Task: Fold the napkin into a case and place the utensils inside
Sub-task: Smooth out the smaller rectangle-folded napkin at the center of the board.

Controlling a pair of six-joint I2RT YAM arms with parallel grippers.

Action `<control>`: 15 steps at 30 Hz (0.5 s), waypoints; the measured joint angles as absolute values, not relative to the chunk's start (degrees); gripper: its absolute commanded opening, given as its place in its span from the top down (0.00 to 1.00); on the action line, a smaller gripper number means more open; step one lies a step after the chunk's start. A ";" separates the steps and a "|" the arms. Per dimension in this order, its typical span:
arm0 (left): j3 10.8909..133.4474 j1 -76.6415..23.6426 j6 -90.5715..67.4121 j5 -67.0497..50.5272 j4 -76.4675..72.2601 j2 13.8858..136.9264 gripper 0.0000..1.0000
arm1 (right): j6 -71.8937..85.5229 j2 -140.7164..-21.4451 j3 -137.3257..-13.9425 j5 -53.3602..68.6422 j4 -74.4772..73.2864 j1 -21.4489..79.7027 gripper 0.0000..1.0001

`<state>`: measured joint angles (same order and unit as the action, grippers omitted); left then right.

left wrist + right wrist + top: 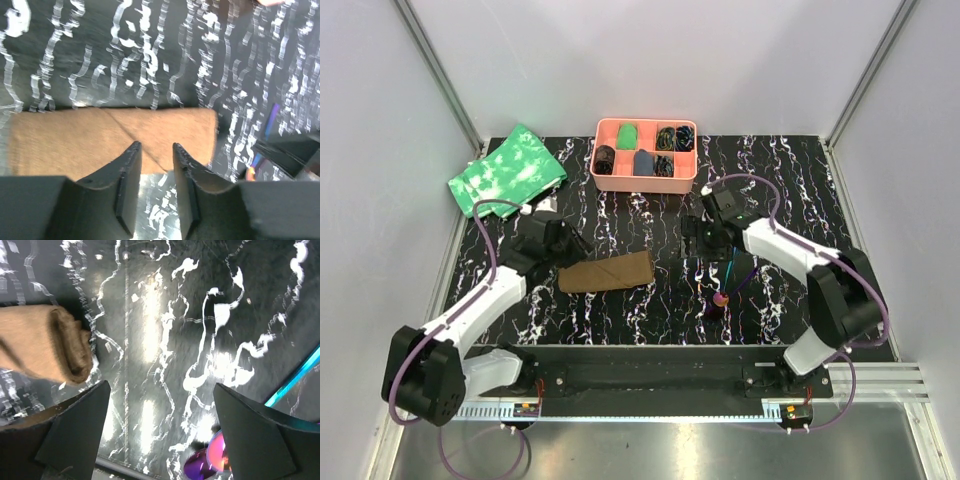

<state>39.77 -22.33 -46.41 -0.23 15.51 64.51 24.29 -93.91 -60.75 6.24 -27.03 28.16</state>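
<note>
Nearest the arm bases, on the right half of the black, white-veined table (650, 312), lie the utensils (728, 285). They are bunched together, with the pink-red rounded end toward the bases and the teal and purple stems fanning away under the right arm. They rest on bare table, outside the cloth and well to its right.

Slightly farther back, near the middle of the table, the napkin is already folded into the case (606, 272). It is a flat, narrow brown strip running roughly left to right, with a diagonal fold line across its top layer.

The left end effector (582, 243) hovers at the strip's left end. In the left wrist view its fingers (131, 165) stand only a narrow gap apart over the near edge of the cloth, with table showing between them and nothing gripped.

The right end effector (692, 240) hangs off the strip's right end, clear of it. In the right wrist view its fingers (80, 425) are spread wide and empty. The layered end of the case sits to the left of that view, and a teal stem and the pink-red end sit at the lower right.

Farther back stands a pink tray (642, 182) whose compartments hold green, blue and dark items. At the far left lies a green white-mottled cloth (508, 172).
</note>
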 measured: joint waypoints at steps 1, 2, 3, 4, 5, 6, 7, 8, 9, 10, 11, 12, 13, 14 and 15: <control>39.75 -21.69 -46.24 -0.23 15.66 65.04 0.73 | 24.73 -92.36 -60.55 6.33 -27.88 27.97 0.14; 39.72 -20.99 -46.02 -0.21 16.12 65.93 0.74 | 25.10 -91.24 -60.42 6.79 -28.23 27.86 0.19; 39.48 -20.43 -45.84 -0.21 16.29 66.89 0.75 | 26.09 -89.86 -60.03 8.40 -27.70 27.73 0.21; 38.81 -19.94 -45.76 -0.21 16.05 67.66 0.75 | 26.70 -89.17 -59.72 9.91 -26.83 27.79 0.23; 37.91 -19.53 -45.67 -0.19 16.10 68.14 0.76 | 27.51 -88.79 -59.48 11.46 -25.63 28.29 0.30; 37.08 -19.20 -45.69 -0.16 16.16 68.36 0.77 | 28.40 -88.86 -59.44 13.39 -24.14 29.06 0.34; 35.79 -18.68 -45.69 -0.14 16.23 68.38 0.77 | 29.04 -89.38 -59.46 15.31 -22.63 30.20 0.38; 35.05 -18.39 -45.71 -0.03 16.36 68.31 0.77 | 29.71 -90.30 -59.61 17.15 -21.15 31.77 0.46; 34.28 -18.06 -45.69 0.21 16.45 68.23 0.77 | 30.35 -91.61 -59.99 18.87 -19.68 33.36 0.54; 33.69 -17.76 -45.71 0.54 16.62 68.07 0.77 | 30.94 -93.34 -60.62 20.62 -18.41 35.00 0.61; 33.23 -17.50 -45.67 0.97 16.71 67.77 0.77 | 31.22 -94.83 -61.14 21.71 -17.30 36.14 0.66; 33.06 -17.28 -45.65 1.50 16.97 67.42 0.77 | 31.92 -96.62 -61.84 23.24 -15.94 37.36 0.70; 33.01 -16.93 -45.58 2.00 16.95 67.16 0.78 | 32.60 -98.65 -62.59 24.75 -14.37 38.35 0.72; 33.01 -16.56 -45.45 2.37 16.80 66.98 0.78 | 32.80 -99.92 -62.96 25.34 -13.54 38.70 0.74; 33.01 -16.14 -45.41 2.70 16.71 66.96 0.78 | 33.08 -101.30 -63.48 26.06 -12.86 38.81 0.76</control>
